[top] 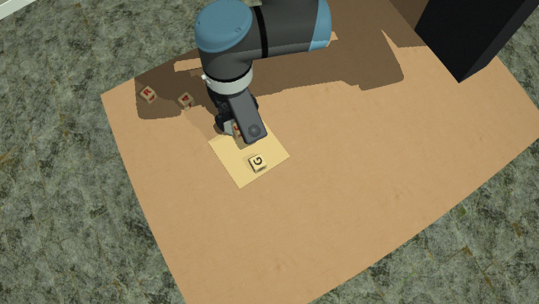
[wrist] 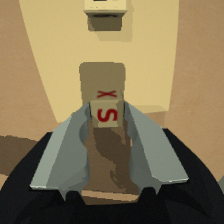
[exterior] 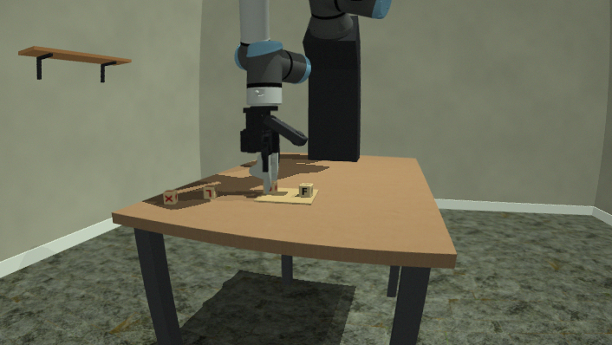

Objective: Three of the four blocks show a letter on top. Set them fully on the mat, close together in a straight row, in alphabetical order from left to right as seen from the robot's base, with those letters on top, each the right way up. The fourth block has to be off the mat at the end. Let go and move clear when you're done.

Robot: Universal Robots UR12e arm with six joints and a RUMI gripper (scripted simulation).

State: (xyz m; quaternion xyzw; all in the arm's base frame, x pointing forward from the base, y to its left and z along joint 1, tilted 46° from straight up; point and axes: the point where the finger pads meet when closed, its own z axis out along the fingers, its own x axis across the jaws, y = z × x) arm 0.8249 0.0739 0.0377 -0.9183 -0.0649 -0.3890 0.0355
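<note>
My gripper [top: 237, 131] [exterior: 270, 189] [wrist: 107, 103] is shut on the S block [top: 237, 129] [exterior: 273, 187] [wrist: 106, 116], low at the mat's edge nearer the robot. A red S and a red X show on two of its faces; whether it touches the mat is unclear. The G block [top: 257, 163] [exterior: 306, 191] [wrist: 105, 7] stands on the yellow mat [top: 238, 176] [exterior: 282, 200] [wrist: 55, 50] near its far edge, black G on top. The R block [top: 148, 94] [exterior: 170, 198] and the 4 block [top: 185, 101] [exterior: 210, 192] lie off the mat, a red R and a red 4 on top.
The wooden table [top: 343, 160] [exterior: 368, 225] extends around the mat. The robot's black pedestal [top: 469, 34] [exterior: 334, 104] stands at the table's far end in the exterior view. The R and 4 blocks are near a table edge, in the arm's shadow.
</note>
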